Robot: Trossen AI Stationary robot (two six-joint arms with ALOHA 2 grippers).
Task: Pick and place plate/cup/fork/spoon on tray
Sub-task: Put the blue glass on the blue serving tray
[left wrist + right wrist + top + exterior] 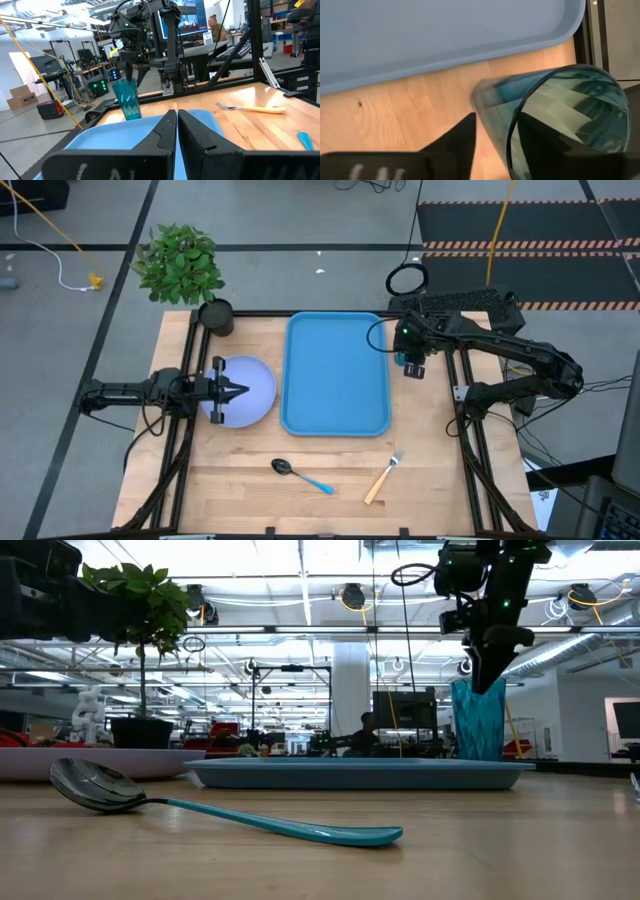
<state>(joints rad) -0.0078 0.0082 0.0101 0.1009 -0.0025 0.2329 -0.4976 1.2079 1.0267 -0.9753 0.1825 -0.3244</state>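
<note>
Four task items are seen off the tray (336, 375). The cup (555, 120) is about to be gripped at its rim by the right gripper (412, 358), one finger inside the wall and one outside, as the right wrist view shows; it stands upright just beside the tray's right edge, near the far right corner, over the bare wood of the bench (440, 470). In the low view the cup (478, 720) stands under the gripper (492, 665) behind the tray's rim (360, 773).

The plate (252, 390) lies on the bench just left of the tray, apart from it. The left gripper (232, 391) is over the plate's left part, its fingers (167, 131) drawn together with only a thin gap and nothing held between them.

The spoon (300, 474) and the fork (382, 478) lie on the near part of the bench, in front of the tray, well apart from each other, the spoon to the left.

A potted plant (183, 265) in a black pot (215, 316) stands at the far left corner of the bench.
</note>
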